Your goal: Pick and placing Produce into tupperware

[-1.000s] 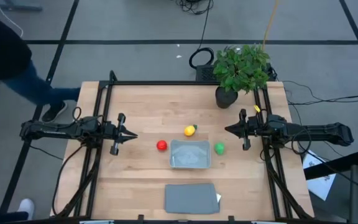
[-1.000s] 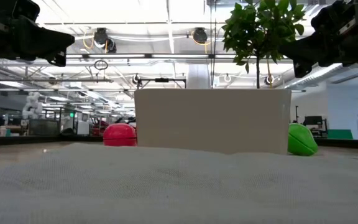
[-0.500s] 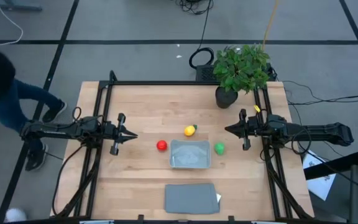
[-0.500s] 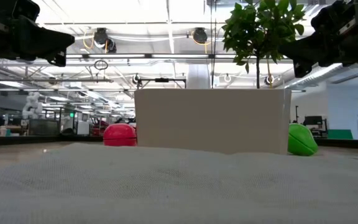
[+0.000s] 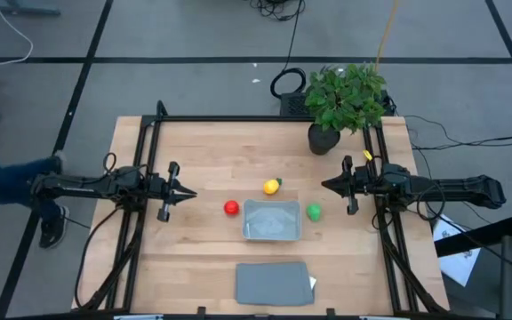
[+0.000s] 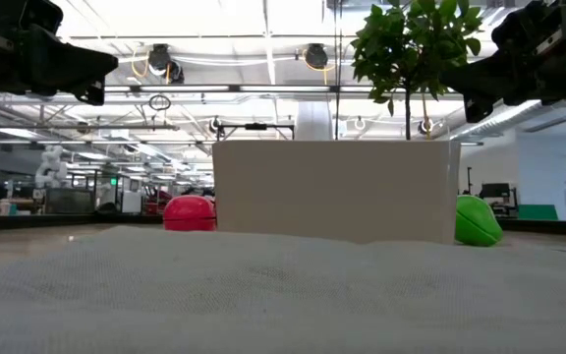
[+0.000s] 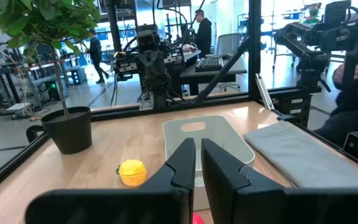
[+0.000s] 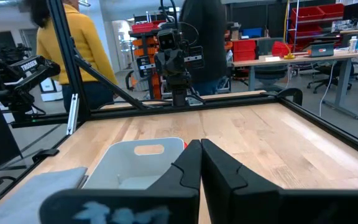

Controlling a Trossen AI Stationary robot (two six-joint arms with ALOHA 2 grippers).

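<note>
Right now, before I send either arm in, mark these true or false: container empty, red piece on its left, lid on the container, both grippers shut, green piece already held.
1. The container is empty: true.
2. The red piece lies on the table left of it: true.
3. The lid sits on the container: false, it lies flat, apart, nearer the front edge.
4. The left gripper and right gripper are both shut: true.
5. The green piece is held: false, it rests on the table right of the container.

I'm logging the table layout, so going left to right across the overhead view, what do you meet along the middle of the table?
Left tool → red produce → yellow produce → green produce → right tool. The tupperware overlaps the yellow piece's span, so it is left out of the order.
</note>
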